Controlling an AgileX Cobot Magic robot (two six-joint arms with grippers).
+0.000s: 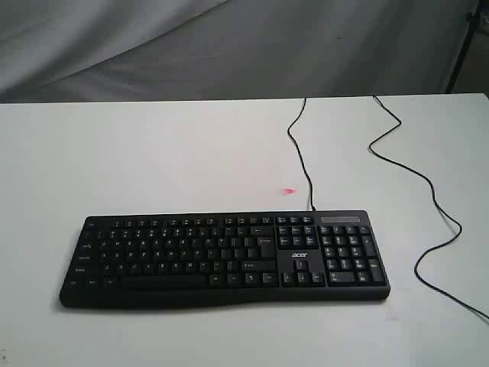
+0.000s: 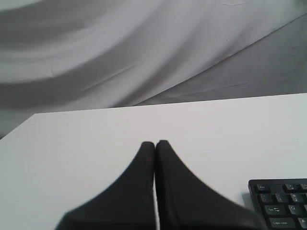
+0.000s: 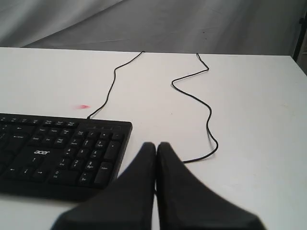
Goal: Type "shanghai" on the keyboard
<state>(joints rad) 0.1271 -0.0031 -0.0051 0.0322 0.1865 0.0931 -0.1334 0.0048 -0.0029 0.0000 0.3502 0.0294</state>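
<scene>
The black keyboard (image 1: 225, 258) with white legends and an "acer" logo lies flat near the front of the white table (image 1: 153, 153). Neither gripper appears in the exterior view. In the left wrist view my left gripper (image 2: 155, 143) is shut with nothing between its fingers, beside the keyboard (image 2: 283, 203), whose corner shows at the edge. My right gripper (image 3: 156, 145) is shut and empty too, off the number-pad end of the keyboard (image 3: 57, 153) and not touching it.
A thin black cable (image 1: 302, 149) runs from the keyboard's back edge to the far table edge. A second black cable (image 1: 428, 191) snakes across the table's right side, near my right gripper. A small red mark (image 1: 288, 192) lies behind the keyboard. Grey cloth hangs behind the table.
</scene>
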